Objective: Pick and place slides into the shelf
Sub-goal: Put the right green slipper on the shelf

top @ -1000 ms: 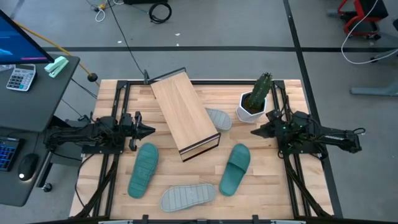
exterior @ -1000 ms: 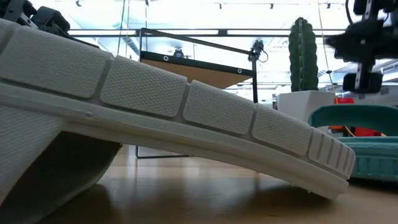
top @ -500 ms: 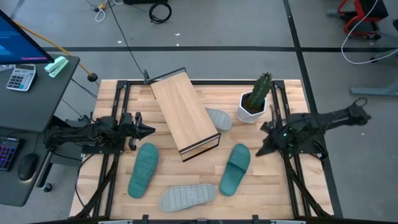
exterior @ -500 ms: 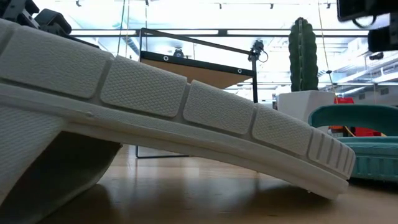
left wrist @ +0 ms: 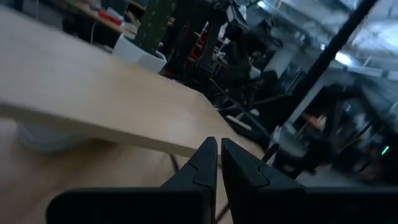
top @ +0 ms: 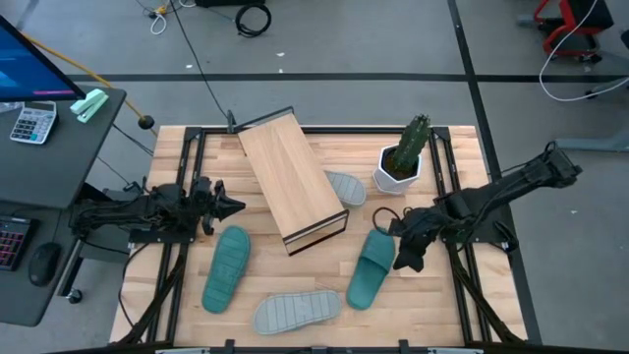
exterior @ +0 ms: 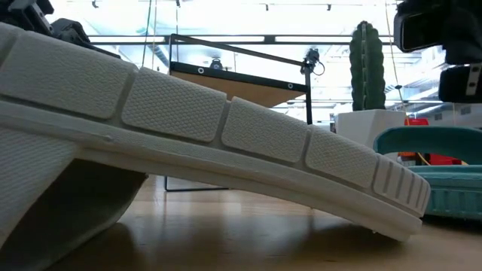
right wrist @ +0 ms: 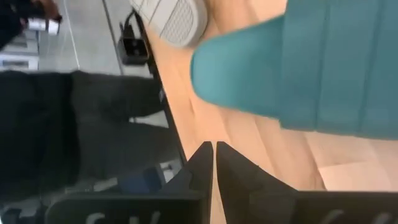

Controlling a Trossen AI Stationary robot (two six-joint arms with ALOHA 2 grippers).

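The light wood shelf point(top: 292, 179) lies slantwise at the table's middle, and it also shows in the low view point(exterior: 241, 75). One teal slide point(top: 226, 267) lies sole-up at the near left. The other teal slide point(top: 371, 265) lies at the near right. One grey slide point(top: 297, 311) lies sole-up by the near edge and fills the low view point(exterior: 211, 143). The other grey slide point(top: 344, 187) lies at the shelf's right side, partly hidden by it. My right gripper point(top: 398, 258) is shut, just beside the right teal slide's right edge point(right wrist: 311, 74). My left gripper point(top: 231, 206) is shut and empty, left of the shelf.
A cactus in a white pot point(top: 403, 157) stands at the far right, behind my right arm. Dark frame rails run along the table's left and right sides. A desk with a calculator point(top: 34, 123) stands to the left, off the table.
My right gripper has gone from beside the cactus pot toward the table's near edge and down, tipping its fingers downward, and now stands at the right teal slide's edge. The slides and the shelf have stayed in place.
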